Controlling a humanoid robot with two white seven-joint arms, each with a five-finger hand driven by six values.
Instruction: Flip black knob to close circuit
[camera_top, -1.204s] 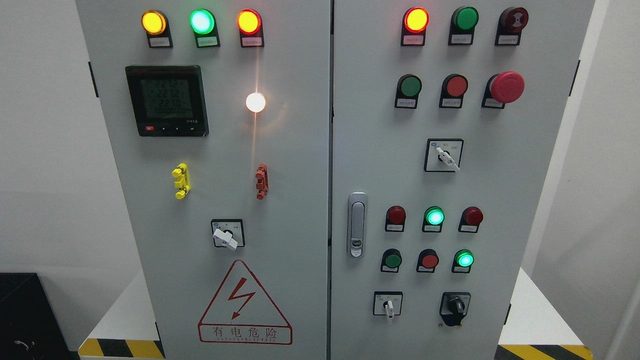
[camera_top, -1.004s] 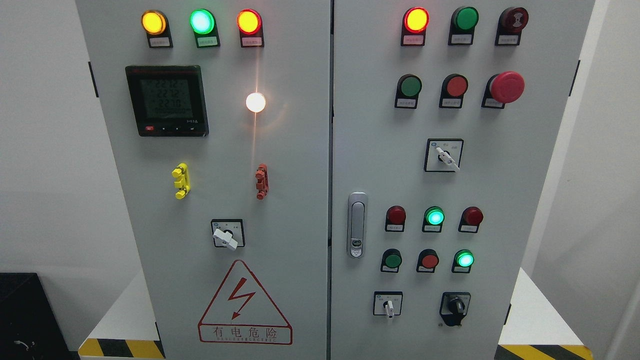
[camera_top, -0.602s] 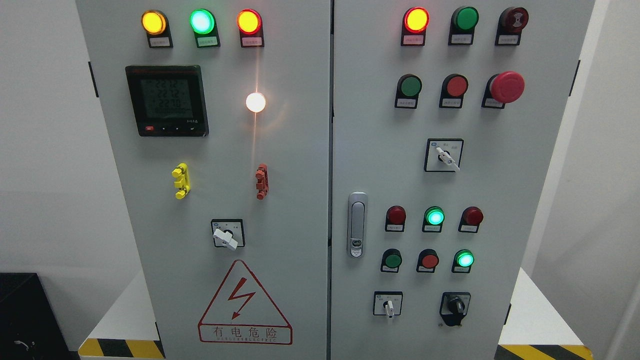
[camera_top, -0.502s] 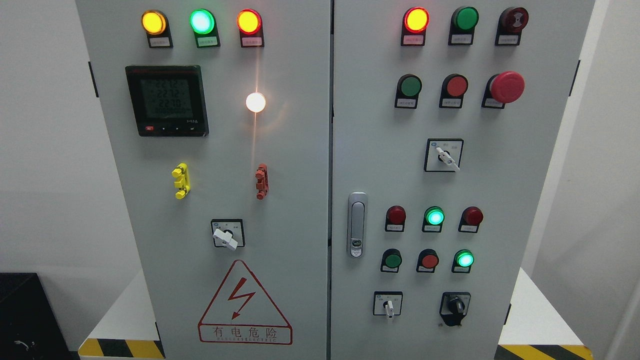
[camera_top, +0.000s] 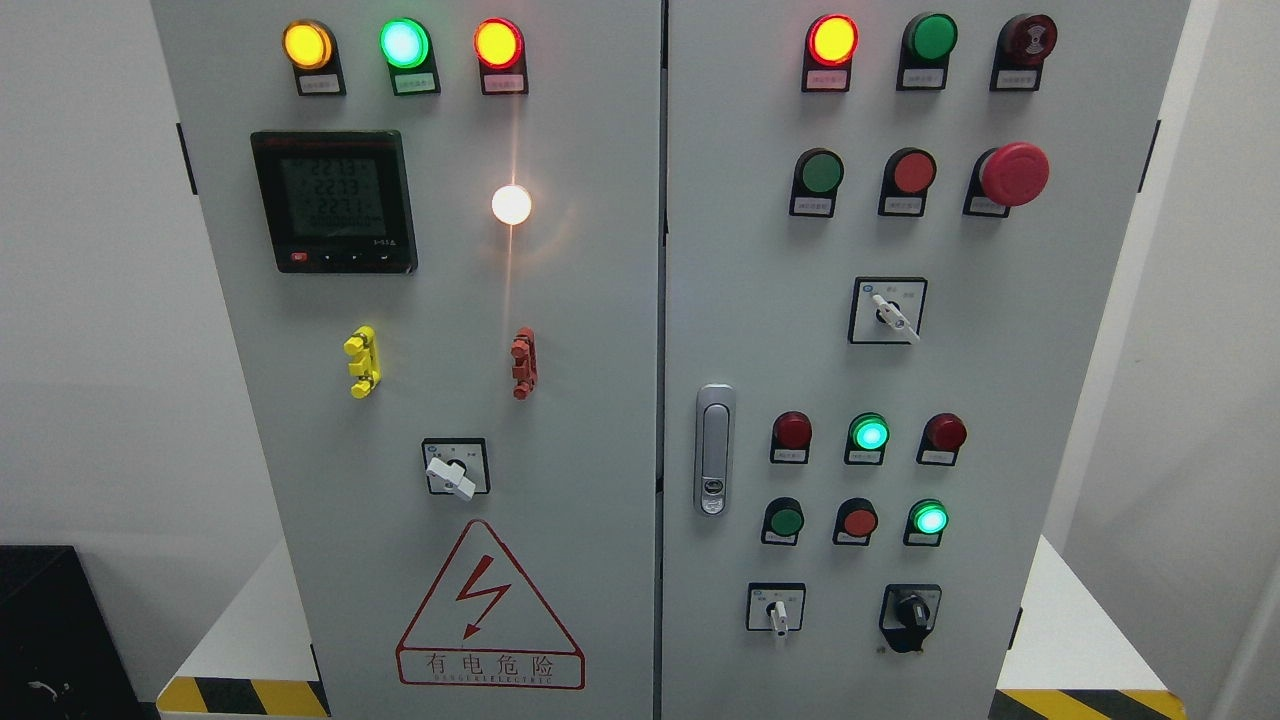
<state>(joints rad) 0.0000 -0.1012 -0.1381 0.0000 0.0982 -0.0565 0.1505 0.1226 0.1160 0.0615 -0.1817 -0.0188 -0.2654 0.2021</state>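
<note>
A grey electrical cabinet (camera_top: 600, 330) with two doors fills the head view. The black knob (camera_top: 911, 610) sits on a black plate at the lower right of the right door, its handle pointing roughly upright. Neither of my hands nor arms shows in the view.
White-handled selector switches sit on the left door (camera_top: 452, 473) and on the right door (camera_top: 893, 316) and beside the black knob (camera_top: 777, 614). A red mushroom button (camera_top: 1013, 173), lit lamps (camera_top: 405, 43), a digital meter (camera_top: 335, 200) and a door latch (camera_top: 712, 448) are on the panel.
Only the digits on the meter have changed. Nothing else has moved.
</note>
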